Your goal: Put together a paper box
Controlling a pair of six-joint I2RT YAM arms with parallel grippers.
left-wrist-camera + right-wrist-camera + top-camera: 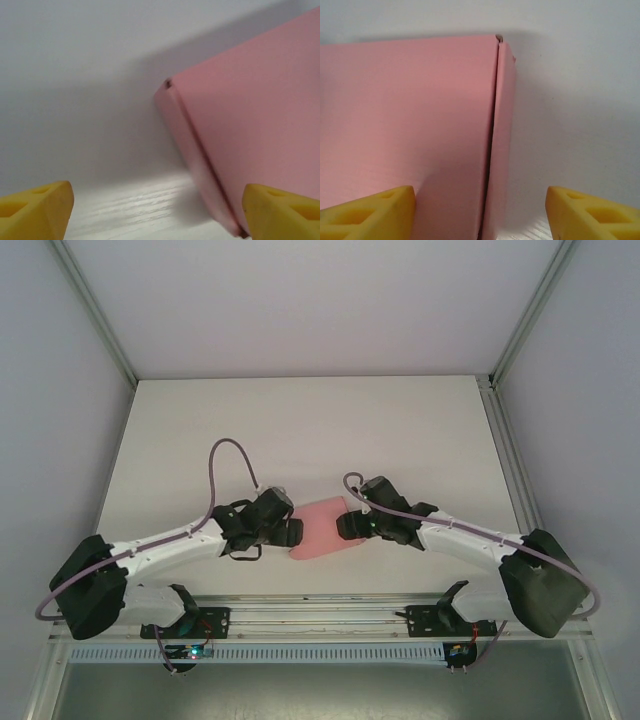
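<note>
The pink box (322, 528) lies folded up on the table (300, 420), near the middle of its near edge, between my two grippers; my left gripper (292, 532) stands wide open just beside it, holding nothing; my right gripper (350, 525) is spread wide too, one box edge in its gap, unclamped.

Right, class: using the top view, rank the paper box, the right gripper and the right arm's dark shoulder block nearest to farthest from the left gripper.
1. paper box, just right of the left gripper.
2. right gripper, on the box's far side.
3. dark shoulder block, bottom right.
</note>
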